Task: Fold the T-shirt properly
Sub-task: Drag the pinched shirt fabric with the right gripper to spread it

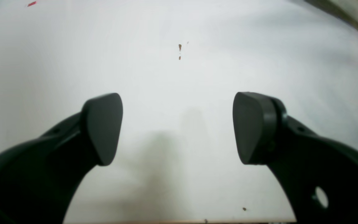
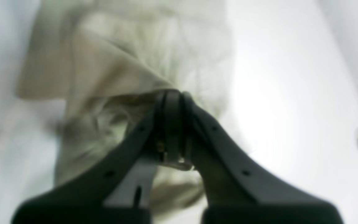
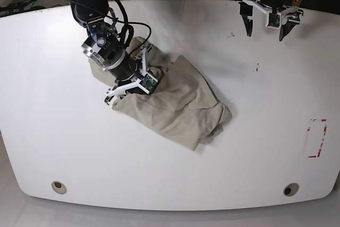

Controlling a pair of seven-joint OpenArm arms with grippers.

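The beige T-shirt (image 3: 175, 104) lies crumpled on the white table (image 3: 255, 147), left of centre in the base view. My right gripper (image 3: 110, 98) is at the shirt's left edge. The right wrist view shows this gripper (image 2: 172, 93) shut, with a fold of the T-shirt (image 2: 110, 68) pinched between its tips and drawn up into a ridge. My left gripper (image 3: 265, 29) hangs at the back right, well away from the shirt. In the left wrist view it (image 1: 178, 126) stands open, with only bare table between its pads (image 1: 104, 127).
A red tape rectangle (image 3: 317, 137) marks the table's right side. Two round holes (image 3: 59, 186) (image 3: 290, 189) sit near the front edge. Small dark specks (image 3: 257, 67) lie below the left gripper. Cables run along the back edge.
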